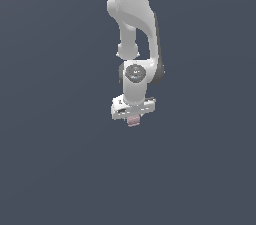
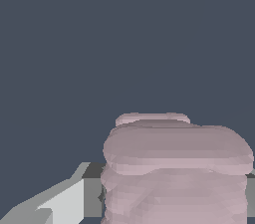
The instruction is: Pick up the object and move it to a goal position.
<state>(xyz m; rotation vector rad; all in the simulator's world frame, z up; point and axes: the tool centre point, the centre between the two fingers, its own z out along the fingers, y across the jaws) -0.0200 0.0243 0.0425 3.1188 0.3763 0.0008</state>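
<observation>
The object (image 1: 133, 120) is a small pale pink ribbed barrel-shaped lump. In the exterior view it pokes out just below the white gripper (image 1: 133, 117), which hangs from the white arm at the picture's middle. The gripper is much wider than the object and hides its upper part. In the wrist view the object (image 2: 174, 168) fills the near part of the picture, with a grey-white finger (image 2: 64, 200) against its side. The gripper is shut on the object. I cannot tell how high it is above the dark surface.
Only a plain dark blue-grey surface (image 1: 60, 159) shows around the arm in both views. No other object or marker is in view.
</observation>
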